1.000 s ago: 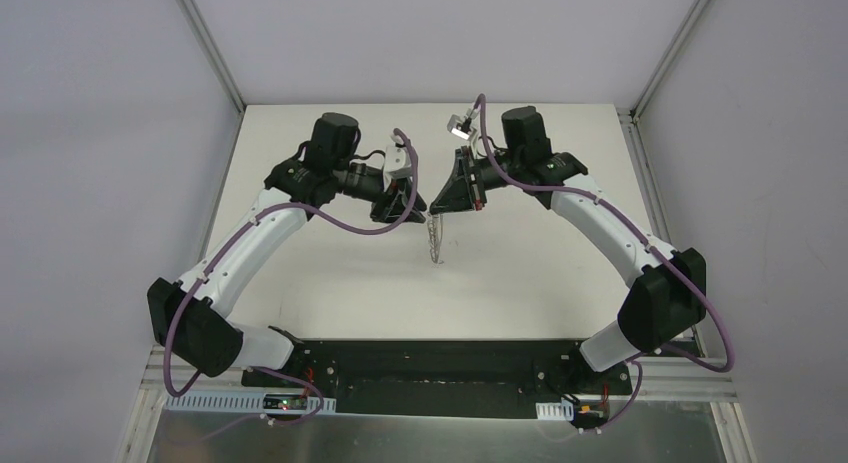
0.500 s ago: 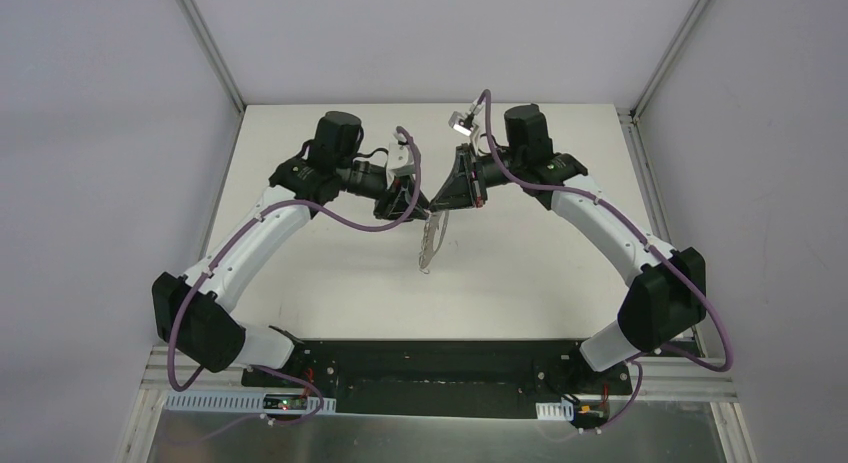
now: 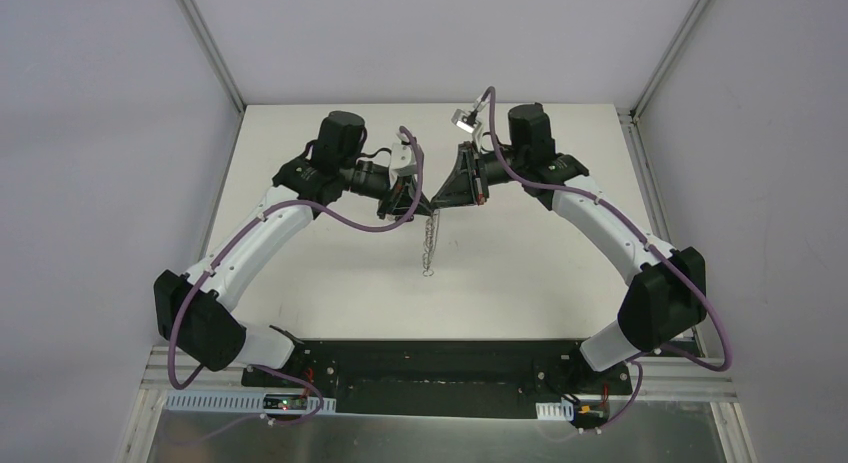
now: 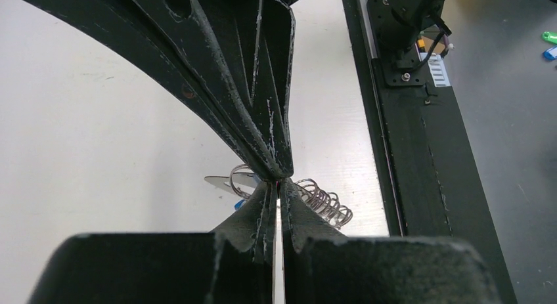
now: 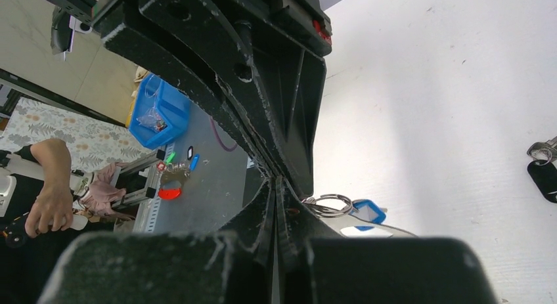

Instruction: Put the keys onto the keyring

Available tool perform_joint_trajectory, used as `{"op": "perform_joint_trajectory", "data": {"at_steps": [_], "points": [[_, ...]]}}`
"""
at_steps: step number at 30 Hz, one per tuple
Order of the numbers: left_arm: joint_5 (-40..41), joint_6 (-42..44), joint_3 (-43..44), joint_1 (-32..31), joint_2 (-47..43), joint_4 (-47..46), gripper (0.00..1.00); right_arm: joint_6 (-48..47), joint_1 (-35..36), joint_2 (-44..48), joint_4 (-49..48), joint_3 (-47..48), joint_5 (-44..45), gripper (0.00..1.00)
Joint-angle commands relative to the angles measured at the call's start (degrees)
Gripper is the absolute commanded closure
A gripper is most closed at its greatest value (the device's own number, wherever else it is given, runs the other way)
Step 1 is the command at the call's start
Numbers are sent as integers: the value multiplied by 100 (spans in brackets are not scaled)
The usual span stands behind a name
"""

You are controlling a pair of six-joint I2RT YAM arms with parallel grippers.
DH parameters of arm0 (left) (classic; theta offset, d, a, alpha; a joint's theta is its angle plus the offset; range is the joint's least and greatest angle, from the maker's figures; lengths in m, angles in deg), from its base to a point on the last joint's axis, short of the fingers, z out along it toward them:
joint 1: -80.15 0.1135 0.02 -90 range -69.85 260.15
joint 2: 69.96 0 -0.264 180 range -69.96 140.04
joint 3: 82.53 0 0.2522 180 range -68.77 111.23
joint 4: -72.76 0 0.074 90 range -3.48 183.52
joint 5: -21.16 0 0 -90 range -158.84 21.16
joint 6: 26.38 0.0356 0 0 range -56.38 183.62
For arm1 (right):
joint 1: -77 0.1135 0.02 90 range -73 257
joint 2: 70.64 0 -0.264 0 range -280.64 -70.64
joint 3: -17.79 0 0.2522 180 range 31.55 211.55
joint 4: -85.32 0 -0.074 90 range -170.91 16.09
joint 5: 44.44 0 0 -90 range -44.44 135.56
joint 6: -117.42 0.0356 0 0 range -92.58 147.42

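— Where's the pale silvery-white oval keyring (image 3: 430,241)?
— In the air over the white table (image 3: 330,273), clips dangling. The left gripper (image 3: 420,210) and right gripper (image 3: 437,206) meet tip to tip, both pinched tight on its top.
— The keys?
— The blue-tagged metal key (image 5: 368,210) is beside its rings; the black-headed key (image 5: 545,178) lies apart on the table.

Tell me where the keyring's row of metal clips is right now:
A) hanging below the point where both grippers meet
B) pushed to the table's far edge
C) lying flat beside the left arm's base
A: in the overhead view the keyring, its clips in a row, dangles from where the left gripper and right gripper meet tip to tip above the table.
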Motion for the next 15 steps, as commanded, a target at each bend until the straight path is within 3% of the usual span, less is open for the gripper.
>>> {"op": "perform_joint_trajectory", "data": {"at_steps": [1, 6, 8, 11, 15], "points": [[-308, -8, 3, -54, 6, -156, 100, 134, -47, 157, -391, 0, -153, 100], [-301, 11, -12, -54, -40, 10, 100, 182, -115, 212, -423, -30, -60, 100], [-313, -93, -42, -54, -90, -19, 100, 191, -171, 249, -417, -40, -5, 94], [-431, -483, -140, -45, -175, -293, 100, 160, -280, 390, -407, -111, 116, 76], [-640, -1607, -511, -6, -289, -1389, 100, -400, -361, 612, 56, -145, 326, 62]]}}
